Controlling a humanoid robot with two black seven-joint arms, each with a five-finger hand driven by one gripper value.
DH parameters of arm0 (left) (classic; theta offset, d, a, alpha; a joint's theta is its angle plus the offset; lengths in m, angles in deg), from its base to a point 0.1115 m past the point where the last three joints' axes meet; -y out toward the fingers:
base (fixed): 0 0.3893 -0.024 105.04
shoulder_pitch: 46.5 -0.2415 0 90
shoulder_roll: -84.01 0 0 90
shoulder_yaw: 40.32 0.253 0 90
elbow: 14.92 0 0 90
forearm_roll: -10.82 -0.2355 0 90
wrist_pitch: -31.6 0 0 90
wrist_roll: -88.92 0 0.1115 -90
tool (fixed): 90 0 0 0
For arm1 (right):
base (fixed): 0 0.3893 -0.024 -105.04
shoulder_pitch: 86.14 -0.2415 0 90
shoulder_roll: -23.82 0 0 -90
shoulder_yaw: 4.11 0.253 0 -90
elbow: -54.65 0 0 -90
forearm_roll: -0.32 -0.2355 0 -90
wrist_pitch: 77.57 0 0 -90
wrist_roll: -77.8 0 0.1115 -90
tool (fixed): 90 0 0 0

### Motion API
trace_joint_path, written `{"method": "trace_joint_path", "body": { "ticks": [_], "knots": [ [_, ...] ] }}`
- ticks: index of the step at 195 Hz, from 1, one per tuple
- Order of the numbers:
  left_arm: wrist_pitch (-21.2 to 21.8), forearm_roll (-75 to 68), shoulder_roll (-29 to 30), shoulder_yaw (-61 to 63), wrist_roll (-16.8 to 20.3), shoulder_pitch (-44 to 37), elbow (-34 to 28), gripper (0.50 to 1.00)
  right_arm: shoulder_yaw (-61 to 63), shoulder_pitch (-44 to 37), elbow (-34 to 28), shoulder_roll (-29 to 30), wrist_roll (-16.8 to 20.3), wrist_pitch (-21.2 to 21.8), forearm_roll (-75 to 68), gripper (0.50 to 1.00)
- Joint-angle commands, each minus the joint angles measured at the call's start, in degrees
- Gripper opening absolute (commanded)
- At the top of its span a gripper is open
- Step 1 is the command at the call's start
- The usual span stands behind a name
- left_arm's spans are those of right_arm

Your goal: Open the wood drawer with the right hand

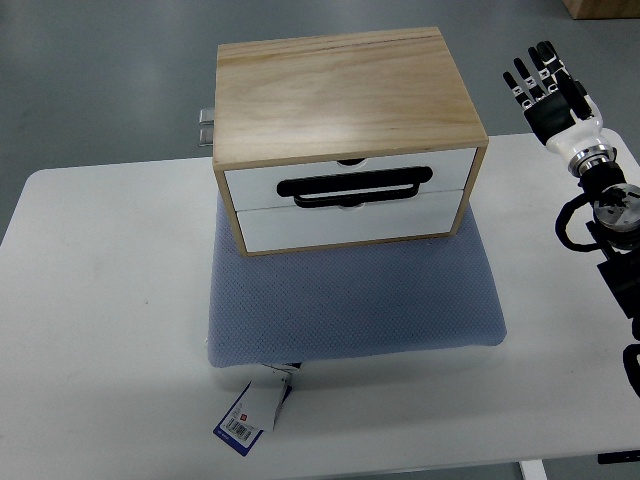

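A wooden drawer box (pixel 340 100) with two white drawer fronts stands on a blue-grey mat (pixel 350 300) at the back middle of the white table (pixel 100 330). A black handle (pixel 355 187) sits across the join of the two fronts, and both drawers look closed. My right hand (pixel 545 90) is raised at the far right, above and to the right of the box, well apart from it. Its black fingers (pixel 530 80) are spread and hold nothing. The left arm is out of view.
A white and blue tag (pixel 250 415) hangs from the mat's front left edge. A metal fitting (pixel 205 127) juts from the box's left rear. A cardboard box corner (pixel 600 8) shows at the top right. Grey floor lies beyond the table.
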Motion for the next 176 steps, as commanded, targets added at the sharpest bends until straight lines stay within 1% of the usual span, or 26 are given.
{"method": "trace_joint_path", "body": {
  "ticks": [1, 27, 71, 72, 83, 92, 93, 110, 121, 122, 132, 142, 143, 149, 156, 158, 163, 164, 165, 166, 167, 169, 171, 172, 175, 176],
  "knots": [
    [0.1, -0.1, 0.0, 0.1, 0.0, -0.1, 0.1, 1.000, 0.1, 0.0, 0.0, 0.0, -0.1, -0.1, 0.0, 0.944],
    [1.0, 0.1, 0.0, -0.2, 0.0, 0.0, 0.1, 1.000, -0.1, -0.3, 0.0, -0.2, -0.2, -0.4, 0.0, 0.944],
    [0.9, 0.0, 0.0, 0.1, 0.0, 0.0, 0.3, 1.000, -1.1, -1.5, -0.9, -1.7, 0.5, -0.6, 0.9, 0.944],
    [0.9, 0.0, 0.0, 0.1, 0.0, 0.0, 0.4, 1.000, -2.9, -4.1, -1.1, -3.7, 0.7, -0.8, 2.9, 0.944],
    [0.9, -0.1, 0.0, 0.1, 0.0, -0.1, 0.7, 1.000, -6.3, -7.1, -1.1, -6.8, 0.8, -0.9, 5.3, 0.944],
    [0.9, -0.1, 0.0, 0.1, 0.0, -0.1, 0.7, 1.000, -6.3, -7.1, -1.1, -6.8, 0.8, -0.9, 5.3, 0.944],
    [0.9, -0.3, 0.0, 0.1, 0.0, 0.0, 0.8, 1.000, -10.6, -10.1, -2.1, -10.2, 0.9, -0.8, 7.7, 0.944],
    [0.8, -0.4, 0.0, 0.1, 0.0, -0.1, 1.2, 1.000, -20.4, -16.6, -6.3, -16.3, 2.2, -0.7, 12.4, 0.944],
    [0.8, -0.4, 0.0, 0.1, 0.0, -0.1, 1.2, 1.000, -20.4, -16.6, -6.3, -16.3, 2.2, -0.7, 12.4, 0.944],
    [0.8, -0.4, 0.0, 0.1, 0.0, -0.1, 1.6, 1.000, -27.9, -21.4, -10.0, -20.2, 3.8, -0.6, 15.8, 0.944],
    [0.8, -0.4, 0.0, 0.1, 0.0, 0.0, 1.7, 1.000, -36.5, -27.5, -13.9, -23.9, 5.7, -0.4, 19.4, 0.944],
    [0.8, -0.4, 0.0, 0.1, 0.0, 0.0, 1.7, 1.000, -36.5, -27.5, -13.9, -23.9, 5.7, -0.4, 19.4, 0.944],
    [0.8, -0.5, 0.0, 0.1, 0.0, 0.0, 1.8, 1.000, -45.1, -33.9, -18.1, -26.4, 7.8, -0.1, 22.2, 0.944],
    [0.7, -0.5, 0.0, 0.1, 0.0, 0.0, 1.8, 1.000, -49.0, -37.2, -20.0, -27.3, 9.0, -0.1, 23.2, 0.944],
    [0.6, -0.4, 0.0, 0.1, 0.0, 0.0, 2.1, 1.000, -56.8, -43.7, -23.2, -28.3, 12.3, 0.0, 24.2, 0.944],
    [0.6, -0.4, 0.0, 0.1, 0.0, 0.0, 2.1, 1.000, -56.8, -43.7, -23.2, -28.3, 12.4, 0.0, 24.2, 0.944],
    [0.6, -0.5, 0.0, 0.1, 0.0, 0.0, 2.2, 1.000, -62.5, -48.9, -25.4, -28.7, 15.4, 0.1, 24.2, 0.944],
    [0.6, -0.5, 0.0, 0.1, 0.0, 0.0, 2.2, 1.000, -62.5, -49.0, -25.4, -28.7, 15.4, 0.1, 24.2, 0.944],
    [0.6, -0.5, 0.0, 0.1, 0.0, 0.0, 2.3, 1.000, -64.4, -50.6, -26.1, -28.7, 16.6, 0.1, 24.2, 0.944],
    [0.6, -0.5, 0.0, 0.1, 0.0, 0.0, 2.3, 1.000, -64.4, -50.6, -26.1, -28.7, 16.6, 0.1, 24.2, 0.944],
    [0.6, -0.5, 0.0, 0.1, 0.0, 0.0, 2.3, 1.000, -66.2, -52.1, -26.8, -28.7, 17.7, 0.1, 24.2, 0.944],
    [0.6, -0.5, 0.0, 0.1, 0.0, 0.0, 2.3, 1.000, -66.2, -52.1, -26.8, -28.7, 17.7, 0.1, 24.2, 0.944],
    [0.6, -0.5, 0.0, 0.1, 0.0, 0.0, 2.3, 1.000, -67.9, -53.8, -27.4, -28.7, 18.9, 0.1, 24.2, 0.944],
    [0.6, -0.5, 0.0, 0.1, 0.0, 0.0, 2.3, 1.000, -69.3, -55.3, -28.2, -28.6, 20.2, 0.0, 24.2, 0.942],
    [0.6, -0.5, 0.0, 0.1, 0.0, 0.0, 2.3, 1.000, -70.8, -56.9, -28.9, -28.5, 21.3, 0.0, 24.1, 0.942],
    [0.6, -0.5, 0.0, 0.1, 0.0, 0.0, 2.3, 1.000, -72.2, -58.3, -29.6, -28.3, 22.6, 0.0, 24.0, 0.942]
  ]
}}
